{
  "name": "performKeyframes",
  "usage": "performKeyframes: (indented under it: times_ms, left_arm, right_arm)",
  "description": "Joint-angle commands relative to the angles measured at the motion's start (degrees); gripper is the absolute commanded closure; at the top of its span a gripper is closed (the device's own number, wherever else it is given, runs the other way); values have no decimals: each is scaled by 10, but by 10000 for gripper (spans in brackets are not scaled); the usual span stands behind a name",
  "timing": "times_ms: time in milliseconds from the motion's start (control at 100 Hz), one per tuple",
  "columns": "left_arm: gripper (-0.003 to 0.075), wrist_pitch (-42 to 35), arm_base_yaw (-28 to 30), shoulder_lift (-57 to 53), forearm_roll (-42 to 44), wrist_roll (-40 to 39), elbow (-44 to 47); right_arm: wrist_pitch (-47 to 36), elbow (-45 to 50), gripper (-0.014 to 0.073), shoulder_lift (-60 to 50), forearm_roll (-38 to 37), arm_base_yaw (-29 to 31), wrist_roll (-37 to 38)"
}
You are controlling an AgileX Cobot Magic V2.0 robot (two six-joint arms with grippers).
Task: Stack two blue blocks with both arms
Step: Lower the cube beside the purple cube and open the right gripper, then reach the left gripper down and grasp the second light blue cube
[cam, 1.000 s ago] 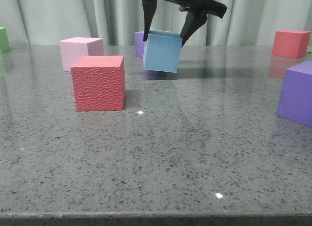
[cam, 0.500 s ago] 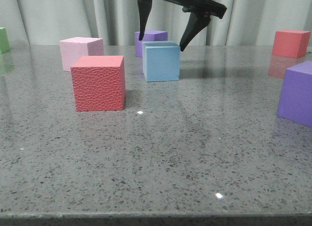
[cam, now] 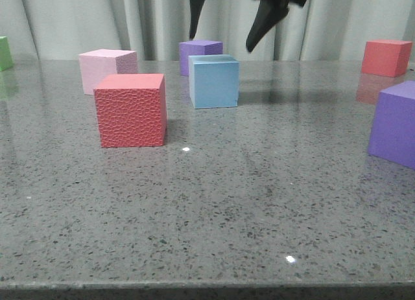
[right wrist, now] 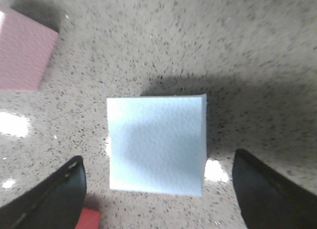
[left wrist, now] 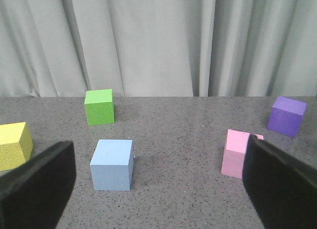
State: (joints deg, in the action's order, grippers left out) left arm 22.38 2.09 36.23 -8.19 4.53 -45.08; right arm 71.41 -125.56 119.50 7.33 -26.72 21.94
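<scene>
Though the stack is not yet built, one piece looks staged: a smooth light sky-blue foam cube (cam: 214,81) sits flat on the speckled grey stone desk (cam: 214,209), alone, nothing on top of it. In the front view it stands just in front of a purple foam cube (cam: 200,52), with a pebbly red foam cube (cam: 131,110) and a pale pink foam cube (cam: 107,69) off to its left.

The second blue piece, a pebbly-textured sky-blue foam cube (left wrist: 113,164), shows only in the left wrist view. It rests on the desk near a green foam cube (left wrist: 99,106), ungrasped. Judgement: roughly half remains, namely picking this one up and setting it on the other.

Right tool (cam: 228,21): fingers spread wide, above the smooth blue cube and clear of it. The right wrist view looks straight down on that cube's top face, with both dark fingers (right wrist: 47,199) out at either side and not touching. It holds nothing.

Left tool (left wrist: 158,187): fingers wide apart, empty. The pebbly blue cube lies ahead between the finger lines, closer to one finger, with desk showing between them. A pink cube (left wrist: 238,153) sits beside the other finger.
</scene>
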Motion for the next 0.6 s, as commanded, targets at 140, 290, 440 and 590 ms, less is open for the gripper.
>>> performKeyframes:
  times_ms: [140, 290, 440, 590]
  left_arm:
    - [79, -38, 0, 46, -4, -31, -33]
    - [79, -10, 1, 106, 1, -32, -74]
    - [79, 11, 1, 175, 4, -32, -122]
    - [79, 23, 6, 234, 16, -32, -171]
  right_arm:
    - [-4, -17, -6, -108, -27, 1, -32]
    - [-21, 12, -6, -154, -38, 1, -34]
    - [-67, 94, -6, -217, -62, 0, -34]
    - [-147, 223, -6, -302, -62, 0, -36]
